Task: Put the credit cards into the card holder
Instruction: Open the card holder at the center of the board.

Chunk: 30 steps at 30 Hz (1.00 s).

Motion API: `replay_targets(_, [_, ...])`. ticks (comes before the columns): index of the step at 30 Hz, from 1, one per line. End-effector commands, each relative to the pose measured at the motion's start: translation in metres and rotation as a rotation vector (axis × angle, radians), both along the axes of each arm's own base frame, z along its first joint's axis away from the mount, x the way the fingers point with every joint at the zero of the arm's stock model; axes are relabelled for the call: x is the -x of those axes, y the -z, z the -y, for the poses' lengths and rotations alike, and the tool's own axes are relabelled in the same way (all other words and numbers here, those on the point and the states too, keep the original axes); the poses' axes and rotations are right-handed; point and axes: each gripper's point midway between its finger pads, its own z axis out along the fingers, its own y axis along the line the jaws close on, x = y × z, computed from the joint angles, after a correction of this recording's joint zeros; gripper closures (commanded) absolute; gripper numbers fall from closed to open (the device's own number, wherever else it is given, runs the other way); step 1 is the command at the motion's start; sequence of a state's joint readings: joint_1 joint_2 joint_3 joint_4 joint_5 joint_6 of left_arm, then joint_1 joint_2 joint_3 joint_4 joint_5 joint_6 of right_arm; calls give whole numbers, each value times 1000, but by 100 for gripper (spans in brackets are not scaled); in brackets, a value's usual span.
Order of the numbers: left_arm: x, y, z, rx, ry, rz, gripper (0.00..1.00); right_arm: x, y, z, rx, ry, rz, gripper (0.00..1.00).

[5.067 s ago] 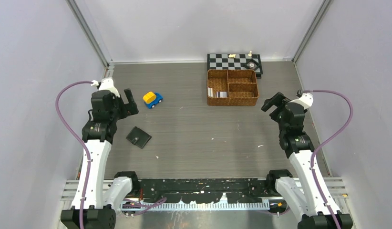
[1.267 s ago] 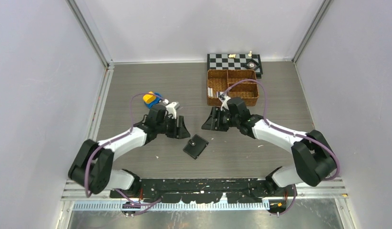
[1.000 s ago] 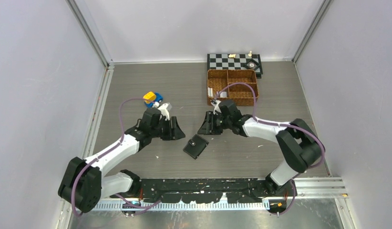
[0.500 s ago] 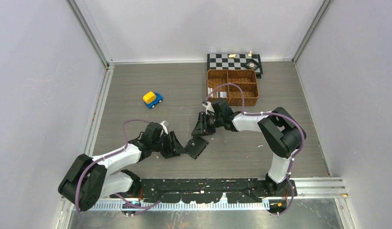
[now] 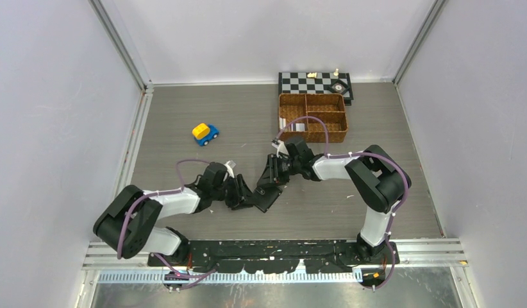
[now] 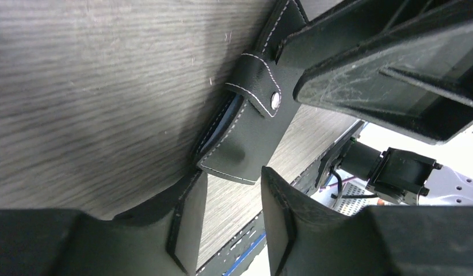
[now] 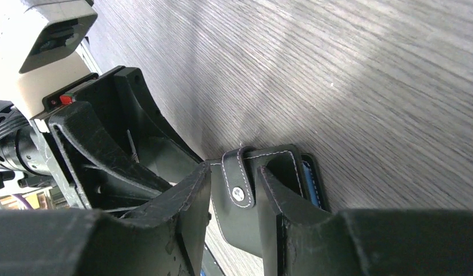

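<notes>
Lying flat on the desk near its front edge, between the two arms, the wallet is folded shut, with its snap tab down over the cover. One long edge gapes a little, and a bluish sleeve shows inside.

Both grippers are low on the desk and meet at the wallet from opposite sides. The left gripper comes in from the left with its jaws partly apart. One corner of the wallet sits right at the mouth of the gap, just past the fingertips. Nothing is clamped between them, and I cannot tell whether the tips touch the leather.

The right gripper reaches in from the far right side, jaws likewise partly apart, and straddles the tab. One finger stands just beside the tab on the cover's edge and the other lies over the cover itself. A thin gap shows on each side of the tab, so it is not pinched. The two grippers are very near each other, and each shows in the other's wrist view.

The cards, white and grey, stand in the left compartment of the wicker basket, well apart from the wallet, toward the back right. A chessboard lies just behind the basket, touching it. A blue and yellow toy car sits to the left, apart from everything else.
</notes>
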State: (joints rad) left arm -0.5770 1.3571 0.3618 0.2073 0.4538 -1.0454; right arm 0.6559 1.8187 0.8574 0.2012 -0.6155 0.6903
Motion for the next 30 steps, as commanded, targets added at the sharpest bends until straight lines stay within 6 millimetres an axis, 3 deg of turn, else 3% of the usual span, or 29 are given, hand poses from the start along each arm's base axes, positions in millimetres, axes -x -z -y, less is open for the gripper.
replay_targets(1, [-13,24,-12,-123,-31,36,61,8,1,-5,-26,-8,-16,60])
replay_targets(7, [-17,39,-26,-244,-20,42,78,9,13,-3,-18,18,-45,62])
replay_targets(18, [-21,56,-57,-476,22,47,91,24,14,0,-46,12,-100,72])
replay_targets(27, [-29,59,-55,-499,32,50,99,43,8,-2,-77,-72,-92,73])
replay_targets(30, [-29,61,-54,-499,36,47,100,43,9,-4,-77,-66,-93,79])
